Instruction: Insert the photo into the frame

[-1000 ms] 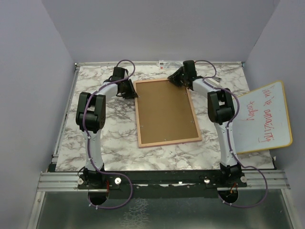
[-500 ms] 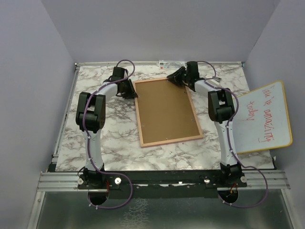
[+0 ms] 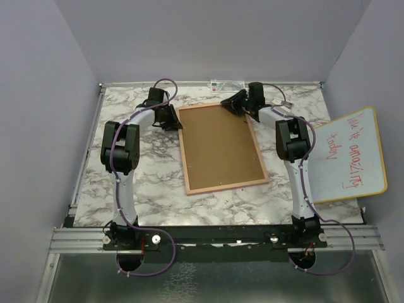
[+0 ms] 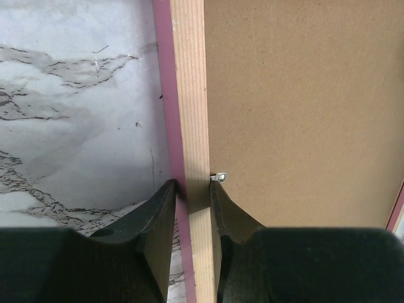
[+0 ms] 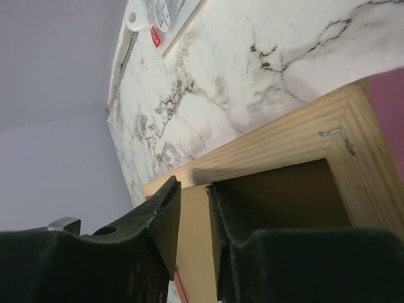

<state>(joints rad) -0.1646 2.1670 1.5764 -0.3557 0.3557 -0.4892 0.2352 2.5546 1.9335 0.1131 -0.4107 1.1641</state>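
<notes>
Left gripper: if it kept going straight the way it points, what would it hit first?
The frame: its wood rim sits between the fingers of the left gripper, so going straight on would press into that rim first, probably then the table under it. Depth is hard to judge.

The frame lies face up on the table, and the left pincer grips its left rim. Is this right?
No. The frame lies face down, brown backing up; the top view shows it. The left pincer does grip its left rim.
</notes>
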